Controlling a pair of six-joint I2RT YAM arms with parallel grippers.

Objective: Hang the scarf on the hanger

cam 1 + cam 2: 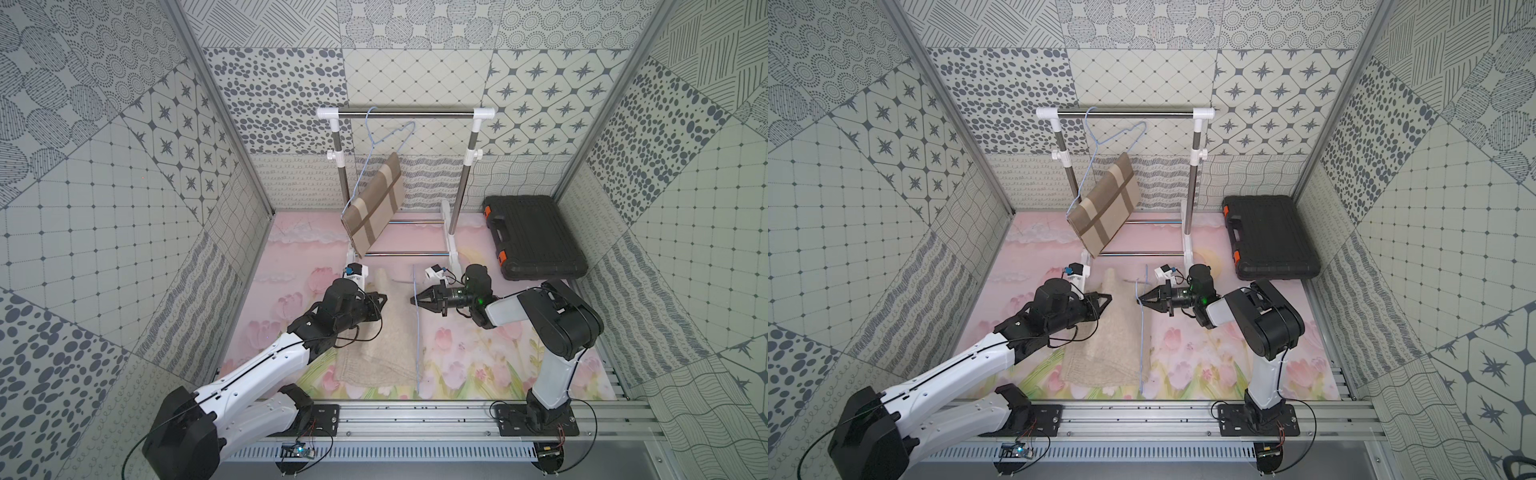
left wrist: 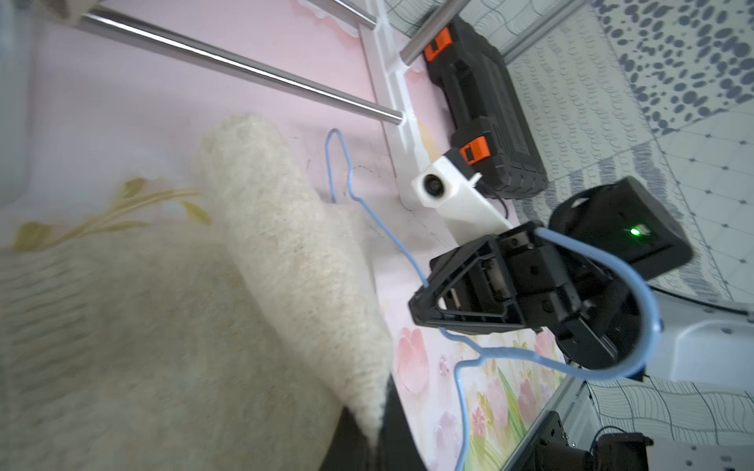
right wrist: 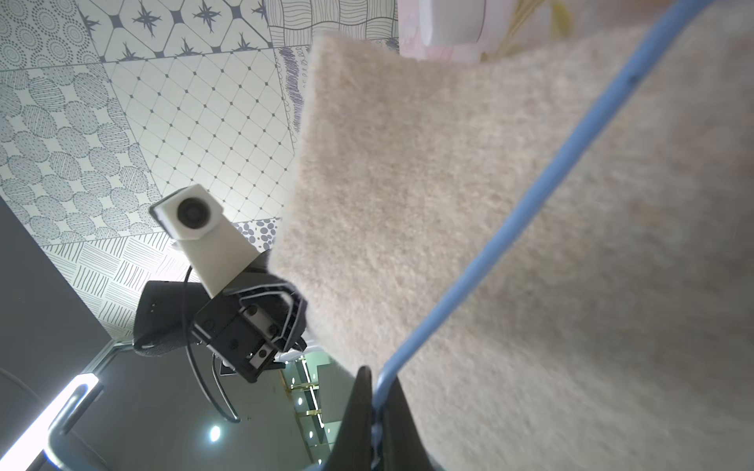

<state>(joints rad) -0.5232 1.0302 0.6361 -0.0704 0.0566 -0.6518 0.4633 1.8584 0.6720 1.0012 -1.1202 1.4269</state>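
The cream woolly scarf (image 1: pixel 386 336) (image 1: pixel 1113 336) lies on the mat between the arms, and its far part is lifted into a fold. My left gripper (image 1: pixel 384 298) (image 1: pixel 1109 297) is shut on the scarf's (image 2: pixel 163 326) left edge; in the left wrist view the cloth runs down into the gripper (image 2: pixel 379 444). The thin blue wire hanger (image 1: pixel 417 332) (image 1: pixel 1143 332) stands on edge along the scarf's right side. My right gripper (image 1: pixel 413 300) (image 1: pixel 1139 298) (image 3: pixel 377 416) is shut on the hanger (image 3: pixel 530 204), close to the scarf (image 3: pixel 530 306). The two grippers face each other, a short way apart.
A clothes rack (image 1: pixel 405 113) stands at the back, and its base rails (image 1: pixel 409 253) lie just beyond the grippers. A second blue hanger (image 1: pixel 388 137) on it carries a brown striped cloth (image 1: pixel 376 210). A black case (image 1: pixel 536 237) with orange latches lies at the back right.
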